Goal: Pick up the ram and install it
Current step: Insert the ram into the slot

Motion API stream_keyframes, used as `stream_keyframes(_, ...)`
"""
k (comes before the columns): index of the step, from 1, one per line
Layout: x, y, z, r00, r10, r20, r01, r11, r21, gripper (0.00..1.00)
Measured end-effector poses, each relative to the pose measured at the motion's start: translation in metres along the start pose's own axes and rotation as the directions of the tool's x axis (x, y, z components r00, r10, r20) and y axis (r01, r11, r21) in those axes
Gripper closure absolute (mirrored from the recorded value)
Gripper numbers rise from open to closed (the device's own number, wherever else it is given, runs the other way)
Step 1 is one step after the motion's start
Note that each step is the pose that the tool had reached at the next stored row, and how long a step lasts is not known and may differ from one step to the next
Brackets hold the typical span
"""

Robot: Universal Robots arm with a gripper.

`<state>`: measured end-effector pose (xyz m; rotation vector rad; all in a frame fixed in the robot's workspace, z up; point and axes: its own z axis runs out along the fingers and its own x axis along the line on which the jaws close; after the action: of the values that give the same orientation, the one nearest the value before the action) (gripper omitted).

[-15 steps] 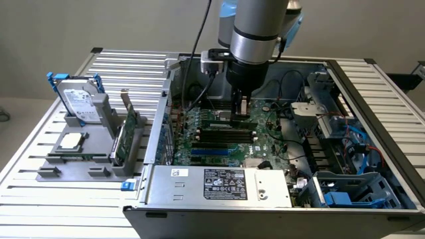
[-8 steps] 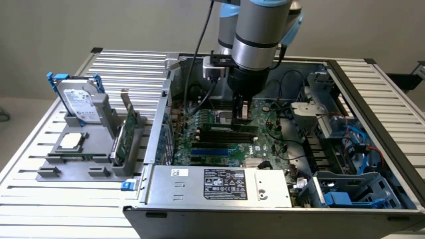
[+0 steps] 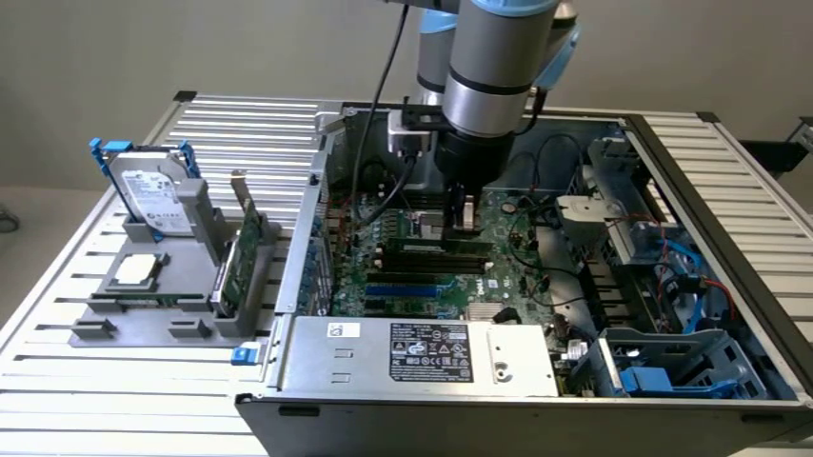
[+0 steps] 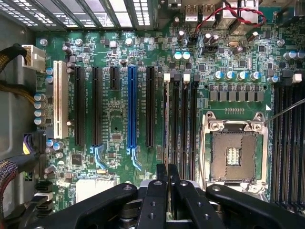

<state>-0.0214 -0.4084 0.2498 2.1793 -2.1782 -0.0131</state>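
Down at the near wall of the case (image 3: pixel 508 414): grey power supply (image 3: pixel 420 350), label up, lying flat just inside. Blue plastic bracket (image 3: pixel 648 381) in the case's near corner, on the exterior view's right.

Outside the case, beside its wall on the exterior view's left, on the slatted desk (image 3: pixel 114 390): grey holder (image 3: pixel 140 328). On it, a square silver processor (image 3: pixel 137 271), an upright green expansion card (image 3: pixel 244 252) on the side toward the case, and at the far end a hard drive (image 3: pixel 152 195) standing on edge.

Deeper into the case now: green motherboard (image 3: pixel 420 286) flat on the case floor, one blue slot (image 4: pixel 132 105) among the black ones.

And here, over the middle of the case, the hand (image 3: pixel 460 221). Black fingers (image 4: pixel 155 200) pinched together, closed on the ram (image 4: pixel 166 124). From the wrist, edge-on: a thin pale line running straight out from between the fingers, lined up along the first of the memory slots (image 4: pixel 183 124), the one nearest the expansion slots. Cannot tell whether seated in that slot or held just above it. Bare processor socket (image 4: pixel 233 152) just past those slots.

Above the hand, grey arm (image 3: pixel 489 67) dropping straight down into the case. Red and black wires (image 4: pixel 238 16) toward the case's far wall. Behind the case, more desk slats.
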Motion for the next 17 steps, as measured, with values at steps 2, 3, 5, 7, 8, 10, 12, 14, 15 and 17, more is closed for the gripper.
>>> stream_keyframes(2,0.0,0.0018,0.0001,1.0,-0.003,-0.0002,0.003,1.0,0.0001,0.87)
stream_keyframes(3,0.0,0.0026,0.0003,1.0,-0.006,-0.0003,0.006,1.0,0.0002,0.87)
stream_keyframes(5,0.0,0.0029,0.0008,0.9999,-0.014,-0.0007,0.014,0.9999,0.0005,0.87)
stream_keyframes(7,-0.0001,0.0029,0.0012,0.9997,-0.025,-0.0012,0.025,0.9997,0.0009,0.87)
stream_keyframes(8,-0.0001,0.0029,0.0015,0.9995,-0.031,-0.0014,0.031,0.9995,0.0012,0.87)
stream_keyframes(10,0.0,0.0029,0.0017,0.9993,-0.038,-0.002,0.038,0.9993,0.0013,0.87)
stream_keyframes(12,0.0,0.0029,0.0017,0.9993,-0.038,-0.0021,0.038,0.9993,0.0013,0.87)
stream_keyframes(14,-0.0001,0.0029,0.0018,0.9993,-0.038,-0.002,0.038,0.9993,0.0013,0.87)
stream_keyframes(15,-0.0001,0.0029,0.0021,0.9993,-0.039,-0.0018,0.039,0.9993,0.0014,0.87)
stream_keyframes(17,-0.0003,0.0028,0.0037,0.9993,-0.038,-0.0018,0.038,0.9993,0.0014,0.87)
